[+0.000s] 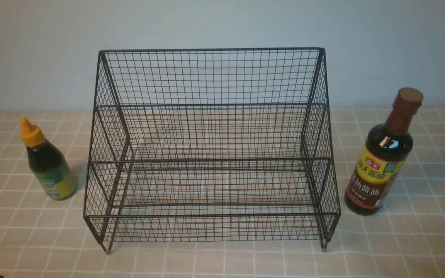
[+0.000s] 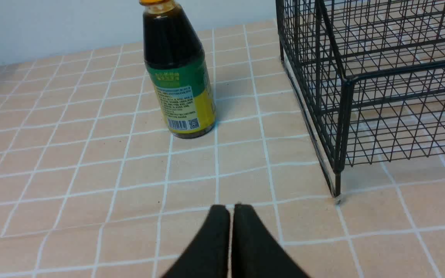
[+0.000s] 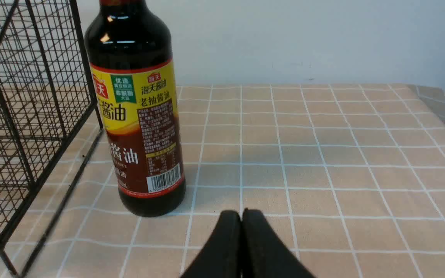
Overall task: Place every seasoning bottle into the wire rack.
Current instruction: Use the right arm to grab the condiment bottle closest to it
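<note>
The black wire rack (image 1: pixel 211 154) stands mid-table with both tiers bare. Left of it stands the short seasoning bottle (image 1: pixel 47 161) with an orange-yellow nozzle cap and green-yellow label. Right of it stands the tall seasoning bottle (image 1: pixel 384 158) with a brown-red cap and yellow-and-red label. Neither arm shows in the front view. In the left wrist view my left gripper (image 2: pixel 231 208) is shut and empty, short of the squat bottle (image 2: pixel 178 73), with the rack's corner (image 2: pixel 342 116) beside it. In the right wrist view my right gripper (image 3: pixel 241 213) is shut and empty, close to the tall bottle (image 3: pixel 137 116).
A checked beige tablecloth (image 1: pixel 222 258) covers the table, with a pale wall (image 1: pixel 222 23) behind the rack. The rack's side mesh (image 3: pixel 21 135) stands close to the tall bottle. The cloth's far corner (image 3: pixel 431 96) shows in the right wrist view.
</note>
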Available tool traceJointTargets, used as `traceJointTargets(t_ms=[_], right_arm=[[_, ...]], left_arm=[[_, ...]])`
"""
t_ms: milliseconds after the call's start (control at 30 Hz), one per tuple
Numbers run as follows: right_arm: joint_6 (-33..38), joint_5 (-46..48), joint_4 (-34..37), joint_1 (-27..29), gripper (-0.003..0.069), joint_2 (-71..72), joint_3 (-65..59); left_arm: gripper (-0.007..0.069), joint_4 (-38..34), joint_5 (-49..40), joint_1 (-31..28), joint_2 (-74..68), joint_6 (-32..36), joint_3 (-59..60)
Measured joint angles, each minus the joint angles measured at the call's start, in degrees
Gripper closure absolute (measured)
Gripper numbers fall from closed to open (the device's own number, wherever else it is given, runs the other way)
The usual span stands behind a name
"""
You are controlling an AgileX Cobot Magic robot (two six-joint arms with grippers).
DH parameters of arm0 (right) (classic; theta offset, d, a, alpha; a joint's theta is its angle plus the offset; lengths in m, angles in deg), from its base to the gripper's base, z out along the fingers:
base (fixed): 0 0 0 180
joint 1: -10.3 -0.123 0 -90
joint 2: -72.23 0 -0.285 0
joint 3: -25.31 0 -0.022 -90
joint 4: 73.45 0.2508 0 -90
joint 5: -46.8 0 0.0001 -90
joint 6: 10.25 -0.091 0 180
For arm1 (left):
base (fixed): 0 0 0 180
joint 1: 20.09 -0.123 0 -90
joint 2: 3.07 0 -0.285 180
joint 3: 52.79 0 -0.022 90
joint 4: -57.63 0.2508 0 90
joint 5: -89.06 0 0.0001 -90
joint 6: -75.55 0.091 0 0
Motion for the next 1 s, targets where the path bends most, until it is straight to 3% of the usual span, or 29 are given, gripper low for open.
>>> traceJointTargets(t_ms=[667,833,1000], right_arm=[[0.0,-0.1,0.0,0.0,0.0673,0.0,0.0],[0.0,-5.8,4.6,0.0,0.0673,0.0,-0.3],[0.0,-15.3,13.6,0.0,0.0673,0.0,-0.3]], left_arm=[[0.0631,0.0,0.0,0.0,0.0,0.0,0.0],[0.0631,0.0,0.0,0.0,0.0,0.0,0.0],[0.0631,0.0,0.0,0.0,0.0,0.0,0.0]])
